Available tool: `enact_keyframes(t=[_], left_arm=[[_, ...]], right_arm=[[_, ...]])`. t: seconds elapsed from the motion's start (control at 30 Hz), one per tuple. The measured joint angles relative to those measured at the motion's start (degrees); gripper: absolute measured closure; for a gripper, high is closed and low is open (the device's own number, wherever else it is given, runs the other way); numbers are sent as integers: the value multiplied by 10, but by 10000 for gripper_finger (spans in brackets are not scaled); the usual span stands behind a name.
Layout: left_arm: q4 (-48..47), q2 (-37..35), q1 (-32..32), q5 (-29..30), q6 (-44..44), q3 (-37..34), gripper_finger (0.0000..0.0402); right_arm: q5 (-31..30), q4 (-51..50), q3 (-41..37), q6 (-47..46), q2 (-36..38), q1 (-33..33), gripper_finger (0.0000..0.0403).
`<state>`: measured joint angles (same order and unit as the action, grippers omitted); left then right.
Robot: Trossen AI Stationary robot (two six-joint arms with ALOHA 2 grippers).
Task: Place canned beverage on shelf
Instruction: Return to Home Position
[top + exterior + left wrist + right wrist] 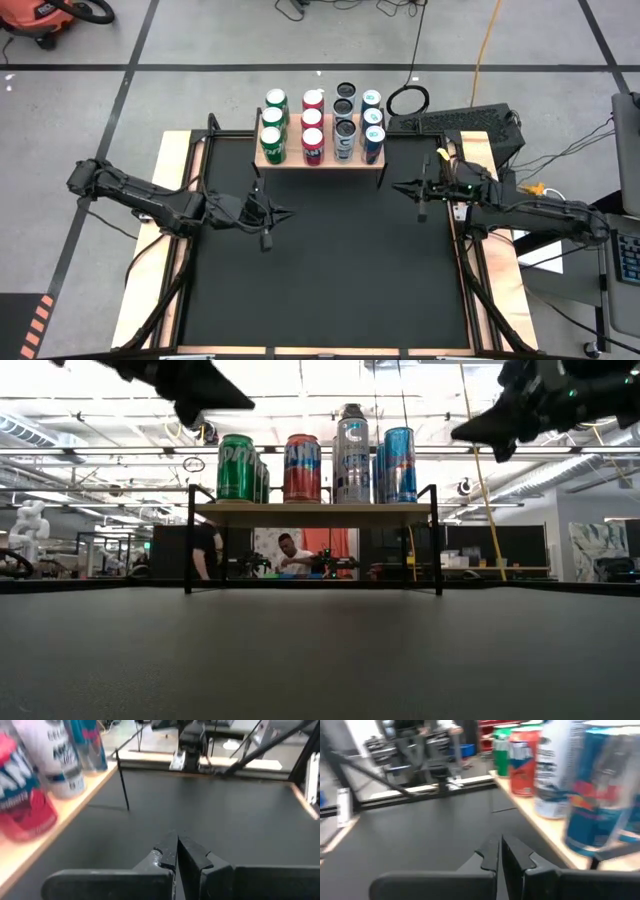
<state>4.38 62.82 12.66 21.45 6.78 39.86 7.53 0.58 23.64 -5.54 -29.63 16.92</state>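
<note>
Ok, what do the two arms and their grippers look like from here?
Both are black and jointed: the left arm and the right arm. The left gripper and right gripper each carry two dark fingers tapering to narrow tips. A small green light glows near the right wrist.

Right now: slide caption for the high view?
Twelve cans stand on the shelf; left tool and right tool hover shut over the table.

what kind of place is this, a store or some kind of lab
Most likely a robotics lab or workshop, not a store: taped concrete floor with loose cables, a person at a bench behind, and the left gripper and right gripper above the table.
</note>
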Motion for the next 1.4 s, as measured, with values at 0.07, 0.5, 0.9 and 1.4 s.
enact_keyframes(t=[0.07,0.5,0.9,1.4], left_arm=[[17,0,0,0,2,-23,387],[306,-25,6,-28,-38,-203,387],[275,-116,5,-49,-76,-264,387],[286,-175,4,-40,-57,-339,387]], right_arm=[[-31,24,-17,5,0,-4,403],[-3,129,-88,39,1,-60,403],[-18,98,-89,40,0,-96,403],[-18,194,-173,51,4,-96,403]])
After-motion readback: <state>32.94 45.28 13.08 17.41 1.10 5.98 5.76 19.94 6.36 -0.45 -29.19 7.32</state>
